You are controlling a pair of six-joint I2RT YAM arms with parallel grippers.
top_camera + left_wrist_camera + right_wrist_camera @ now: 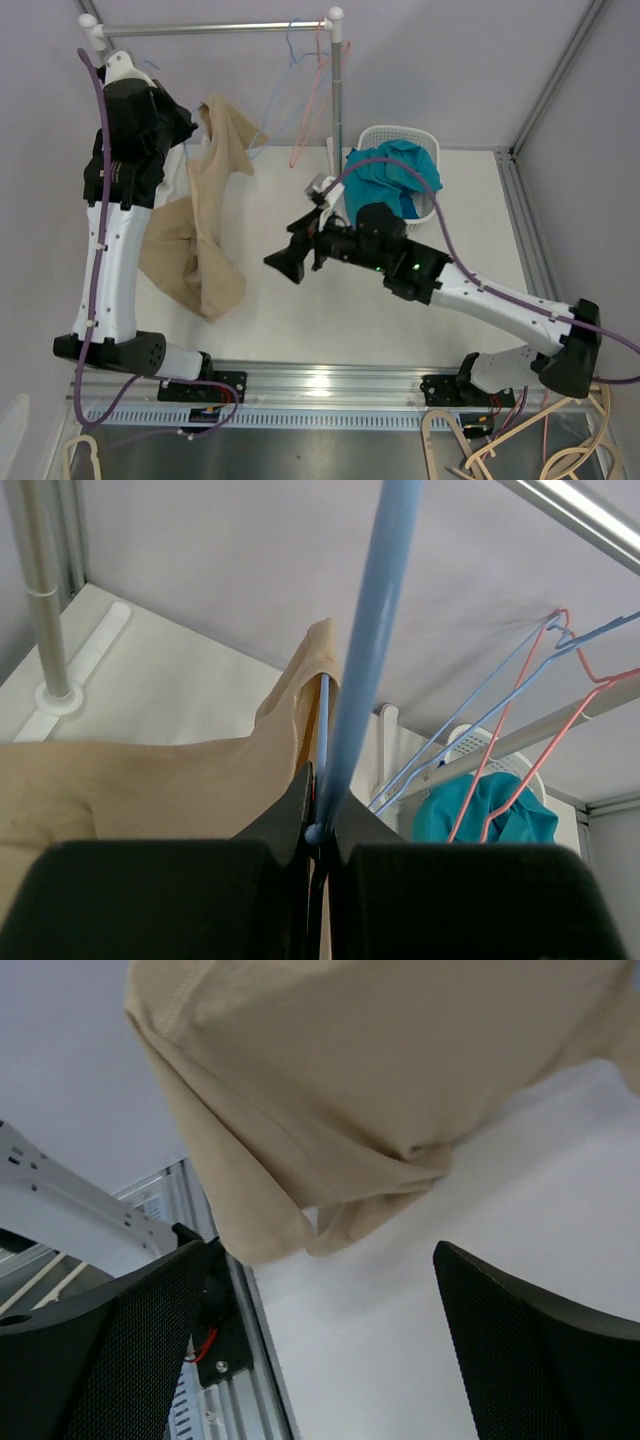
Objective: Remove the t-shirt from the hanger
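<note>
A beige t-shirt [200, 240] hangs on a blue hanger [365, 660], and its lower part hangs above the white table. My left gripper [320, 830] is shut on the hanger's blue rod, holding it up at the far left [178, 128]. The shirt's shoulder [150, 780] lies beside the left finger. My right gripper [290, 258] stands open in mid-table, just right of the shirt's lower edge. In the right wrist view the shirt's hem [380, 1080] hangs ahead of the open gripper [320, 1250], with nothing between the fingers.
A metal rail [210, 28] runs across the back, with bare blue and pink hangers [300, 90] on it beside the upright post [338, 110]. A white basket [400, 135] holds teal clothing [395, 180]. Loose hangers [540, 450] lie at the near right.
</note>
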